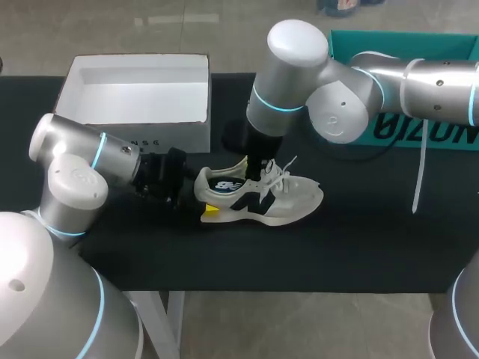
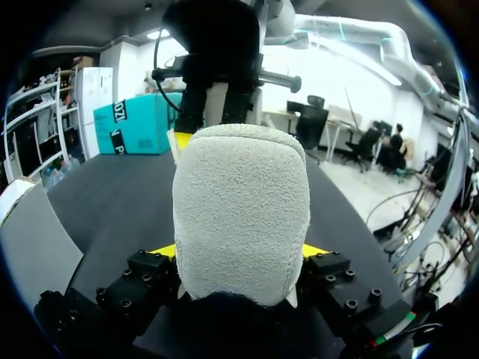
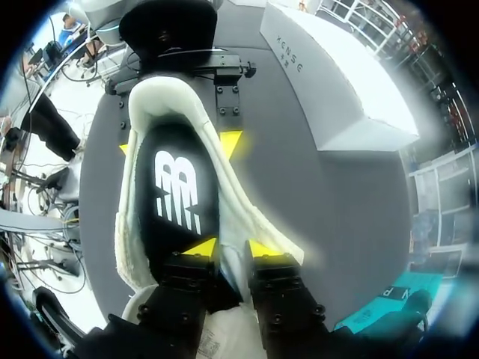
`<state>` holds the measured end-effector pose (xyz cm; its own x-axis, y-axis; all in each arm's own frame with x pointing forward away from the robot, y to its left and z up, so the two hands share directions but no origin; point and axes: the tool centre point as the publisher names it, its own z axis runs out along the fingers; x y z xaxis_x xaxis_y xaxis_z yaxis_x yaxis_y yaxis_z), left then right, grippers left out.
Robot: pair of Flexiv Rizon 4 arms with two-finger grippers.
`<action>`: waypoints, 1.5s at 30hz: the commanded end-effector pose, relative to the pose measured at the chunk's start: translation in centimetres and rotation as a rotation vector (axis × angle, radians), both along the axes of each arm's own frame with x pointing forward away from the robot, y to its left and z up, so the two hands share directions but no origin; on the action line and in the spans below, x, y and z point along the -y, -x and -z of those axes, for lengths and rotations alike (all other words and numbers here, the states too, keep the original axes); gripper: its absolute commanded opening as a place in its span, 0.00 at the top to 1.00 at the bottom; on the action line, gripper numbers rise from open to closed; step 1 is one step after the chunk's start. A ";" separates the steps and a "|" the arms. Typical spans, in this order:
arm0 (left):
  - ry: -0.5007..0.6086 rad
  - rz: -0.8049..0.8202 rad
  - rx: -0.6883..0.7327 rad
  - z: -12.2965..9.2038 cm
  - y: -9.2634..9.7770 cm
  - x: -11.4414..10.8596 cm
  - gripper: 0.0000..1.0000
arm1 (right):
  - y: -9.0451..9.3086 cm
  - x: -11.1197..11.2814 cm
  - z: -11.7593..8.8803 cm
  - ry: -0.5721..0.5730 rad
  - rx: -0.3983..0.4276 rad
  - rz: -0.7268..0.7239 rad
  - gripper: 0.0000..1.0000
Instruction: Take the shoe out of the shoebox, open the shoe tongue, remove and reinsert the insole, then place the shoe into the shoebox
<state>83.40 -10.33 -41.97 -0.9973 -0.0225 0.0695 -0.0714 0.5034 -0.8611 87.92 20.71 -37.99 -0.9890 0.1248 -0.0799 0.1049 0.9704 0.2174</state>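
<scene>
Suede heel of the shoe [image 1: 262, 198] sits clamped in the left claw [image 2: 238, 254]. The right claw [image 3: 232, 248], narrow, pinches its white wall beside the insole [image 3: 179, 187]. Judging by this, spread the opening gently and keep the heel pinned.

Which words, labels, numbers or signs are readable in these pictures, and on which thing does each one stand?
Shoebox side: small spaced letters, too small to read surely.
Teal box: large white letters, partly hidden by the right arm.
Insole: a white logo mark, no readable word.
Shoe side: a dark logo, no word.
</scene>
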 end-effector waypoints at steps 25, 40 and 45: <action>0.000 0.002 0.000 -0.1 0.1 0.1 1.00 | 0.0 -2.0 0.8 -0.100 -0.161 -0.259 0.64; 0.000 0.002 0.000 -0.1 0.1 0.1 1.00 | 1.4 -2.3 1.7 -0.107 -0.217 -0.308 0.61; 0.000 0.002 0.000 -0.1 0.1 0.1 1.00 | 1.6 -2.1 1.8 -0.149 -0.258 -0.349 0.60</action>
